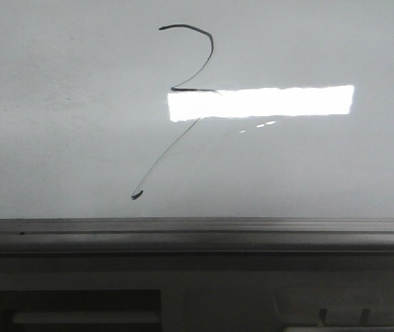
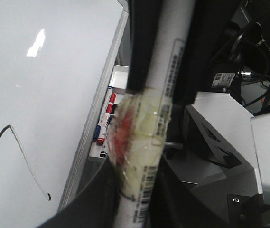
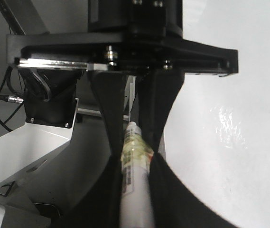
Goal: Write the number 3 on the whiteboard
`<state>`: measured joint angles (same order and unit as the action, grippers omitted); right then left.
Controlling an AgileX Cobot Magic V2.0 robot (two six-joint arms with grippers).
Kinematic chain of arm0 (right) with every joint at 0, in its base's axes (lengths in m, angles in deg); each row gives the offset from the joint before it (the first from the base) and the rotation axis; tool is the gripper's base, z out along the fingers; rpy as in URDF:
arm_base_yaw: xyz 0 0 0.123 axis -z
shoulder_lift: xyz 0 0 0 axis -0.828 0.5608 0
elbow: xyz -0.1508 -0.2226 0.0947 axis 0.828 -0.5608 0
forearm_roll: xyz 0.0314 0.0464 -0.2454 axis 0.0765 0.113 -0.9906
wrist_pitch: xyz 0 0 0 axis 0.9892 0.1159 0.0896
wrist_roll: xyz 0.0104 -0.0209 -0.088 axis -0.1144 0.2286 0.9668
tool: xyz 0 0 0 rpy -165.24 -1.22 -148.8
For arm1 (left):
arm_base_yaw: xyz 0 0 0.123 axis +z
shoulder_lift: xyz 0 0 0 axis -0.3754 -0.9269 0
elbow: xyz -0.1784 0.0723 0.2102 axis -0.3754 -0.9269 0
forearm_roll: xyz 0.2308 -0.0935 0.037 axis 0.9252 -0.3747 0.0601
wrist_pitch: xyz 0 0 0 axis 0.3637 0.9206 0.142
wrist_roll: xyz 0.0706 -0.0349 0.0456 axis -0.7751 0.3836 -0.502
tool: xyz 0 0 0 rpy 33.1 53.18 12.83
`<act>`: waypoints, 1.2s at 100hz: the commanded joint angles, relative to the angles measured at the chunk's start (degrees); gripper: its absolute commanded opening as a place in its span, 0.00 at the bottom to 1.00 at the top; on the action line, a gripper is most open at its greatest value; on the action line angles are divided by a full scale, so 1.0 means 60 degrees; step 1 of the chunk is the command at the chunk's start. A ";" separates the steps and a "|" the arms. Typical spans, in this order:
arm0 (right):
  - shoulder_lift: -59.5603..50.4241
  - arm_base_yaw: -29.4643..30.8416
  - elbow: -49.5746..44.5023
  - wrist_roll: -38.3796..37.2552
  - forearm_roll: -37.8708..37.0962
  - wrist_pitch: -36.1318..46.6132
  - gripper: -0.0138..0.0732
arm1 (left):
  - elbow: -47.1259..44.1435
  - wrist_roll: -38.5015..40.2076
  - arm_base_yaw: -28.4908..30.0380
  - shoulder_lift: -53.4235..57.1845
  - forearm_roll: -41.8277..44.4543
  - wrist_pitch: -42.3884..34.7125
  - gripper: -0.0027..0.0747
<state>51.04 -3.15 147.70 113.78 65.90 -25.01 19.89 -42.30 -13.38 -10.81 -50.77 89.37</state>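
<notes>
The number 3 (image 1: pixel 211 43) is a thin black stroke on the whiteboard (image 1: pixel 79 138), with a curved top hook, a short kink and a faint diagonal tail ending in a dark blob. It also shows in the left wrist view (image 2: pixel 25 159) on the whiteboard (image 2: pixel 44 85). My left gripper (image 2: pixel 142 156) is shut on a white marker pen (image 2: pixel 172 57) wrapped in clear tape, off the board's edge. My right gripper (image 3: pixel 135 159) is shut on a white taped marker pen (image 3: pixel 137 199) beside the whiteboard (image 3: pixel 229 95). Neither gripper shows in the front view.
A grey metal edge rail (image 1: pixel 197 225) runs along the board's near side. A white tray (image 2: pixel 118 71) beside the board holds spare markers (image 2: pixel 107 114) with red and blue caps. Black cables and white robot housing (image 2: pixel 220 123) lie beyond the board's edge.
</notes>
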 commanded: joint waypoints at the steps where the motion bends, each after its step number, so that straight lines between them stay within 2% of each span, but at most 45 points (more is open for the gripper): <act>1: -0.0151 -0.0047 0.0297 0.0115 0.0458 0.0569 0.16 | 0.0311 0.0279 -0.0007 -0.0020 -0.0308 -0.0674 0.01; 7: -0.0151 -0.0047 0.0297 0.0019 0.0605 0.0700 0.27 | 0.0311 0.0279 -0.0007 -0.0020 -0.0308 -0.0674 0.01; 22: -0.0284 -0.0026 0.0297 -0.0542 0.0620 0.1245 0.78 | 0.0159 0.0279 -0.0007 -0.0020 -0.0308 -0.1465 0.01; 29: -0.0490 -0.0008 0.0297 -0.0542 0.0419 0.1456 0.92 | -0.0105 0.0309 -0.0007 -0.0020 -0.0325 -0.2164 0.01; 47: -0.1365 0.0606 0.0297 -0.0542 0.0402 0.1976 0.93 | -0.1290 0.2025 -0.0007 -0.0020 -0.0325 -0.5386 0.01; 56: -0.1745 0.1173 0.0297 -0.1029 0.0402 0.2036 0.93 | -0.1988 0.2807 -0.0007 -0.0179 -0.0561 -0.6981 0.01; 61: -0.1923 0.1496 0.0261 -0.1391 0.0402 0.1996 0.90 | -0.2300 0.3053 -0.0007 -0.0289 -0.0801 -0.7949 0.01; 68: -0.2162 0.1864 0.0067 -0.1567 0.0402 0.1759 0.79 | -0.2631 0.3053 -0.0007 -0.0541 -0.1428 -0.8899 0.01; 75: -0.2347 0.2034 -0.0213 -0.1567 0.0402 0.1460 0.57 | -0.2786 0.3053 -0.0007 -0.0855 -0.1755 -0.9452 0.01; 80: -0.2447 0.2058 -0.0461 -0.1567 0.0402 0.1343 0.35 | -0.2786 0.3053 -0.0007 -0.1144 -0.1787 -0.9533 0.01; 87: -0.2565 0.2058 -0.0855 -0.1567 0.0402 0.1304 0.09 | -0.2786 0.3053 -0.0007 -0.1526 -0.1874 -0.9556 0.01; 120: -0.2767 0.2058 -0.1708 -0.1567 0.0402 0.1344 0.09 | -0.2786 0.3053 -0.0007 -0.2997 -0.2317 -0.9664 0.01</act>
<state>35.26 8.80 136.16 104.55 66.97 -20.70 1.74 -24.49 -13.38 -27.99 -63.64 34.84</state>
